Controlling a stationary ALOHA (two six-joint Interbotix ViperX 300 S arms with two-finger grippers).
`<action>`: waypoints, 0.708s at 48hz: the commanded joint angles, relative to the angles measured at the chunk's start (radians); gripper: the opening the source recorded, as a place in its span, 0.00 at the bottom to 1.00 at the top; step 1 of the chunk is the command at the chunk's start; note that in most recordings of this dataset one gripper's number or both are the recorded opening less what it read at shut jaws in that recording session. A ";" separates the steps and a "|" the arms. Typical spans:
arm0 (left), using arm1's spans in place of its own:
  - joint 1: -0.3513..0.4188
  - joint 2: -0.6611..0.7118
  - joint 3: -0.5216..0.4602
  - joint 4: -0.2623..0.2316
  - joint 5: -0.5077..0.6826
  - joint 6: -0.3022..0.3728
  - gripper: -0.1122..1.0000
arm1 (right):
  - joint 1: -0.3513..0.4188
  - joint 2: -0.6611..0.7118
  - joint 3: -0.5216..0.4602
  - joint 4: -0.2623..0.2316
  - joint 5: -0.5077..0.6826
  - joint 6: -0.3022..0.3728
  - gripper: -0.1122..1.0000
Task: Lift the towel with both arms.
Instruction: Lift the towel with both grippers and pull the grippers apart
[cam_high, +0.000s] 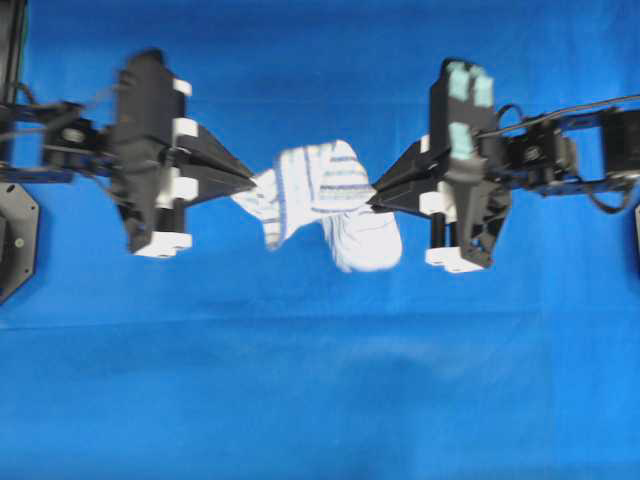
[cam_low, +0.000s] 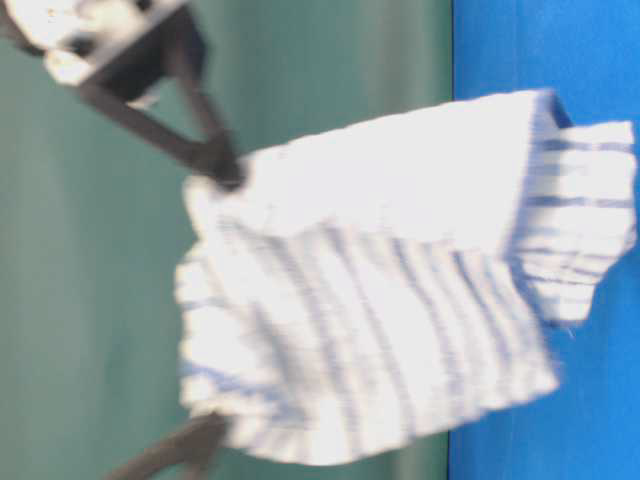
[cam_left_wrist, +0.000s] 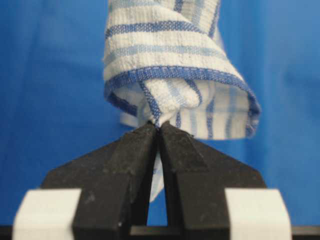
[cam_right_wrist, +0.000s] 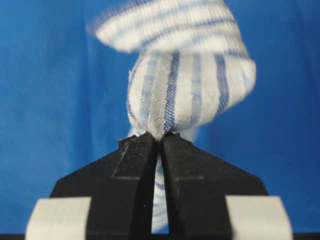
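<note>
Holding towel (cam_high: 320, 195) slung between my left gripper (cam_high: 250, 180) and right gripper (cam_high: 375, 202), each clenched on an opposite end, sharing its weight.

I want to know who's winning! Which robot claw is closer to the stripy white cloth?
Neither: left gripper pinches one end of the white blue-striped towel, right gripper the other.

Towel (cam_high: 325, 195): showing white with thin blue stripes, darker blue hem | Bench cover (cam_high: 300, 380): showing plain saturated blue | Left gripper (cam_high: 250, 180): black fingers (cam_left_wrist: 125, 165), white fittings | Right gripper (cam_high: 375, 202): black fingers (cam_right_wrist: 190, 170), white fittings, pale teal pads (cam_high: 468, 85) | Backdrop (cam_low: 80, 300): appearing dull green
</note>
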 joint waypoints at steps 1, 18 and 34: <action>-0.005 -0.060 -0.041 -0.002 0.018 0.002 0.12 | 0.002 -0.057 -0.057 -0.012 0.035 -0.002 0.14; -0.011 -0.120 -0.199 -0.002 0.143 0.002 0.12 | 0.002 -0.164 -0.199 -0.044 0.166 -0.002 0.14; -0.011 -0.109 -0.348 0.002 0.225 0.018 0.12 | 0.000 -0.198 -0.302 -0.048 0.225 0.000 0.14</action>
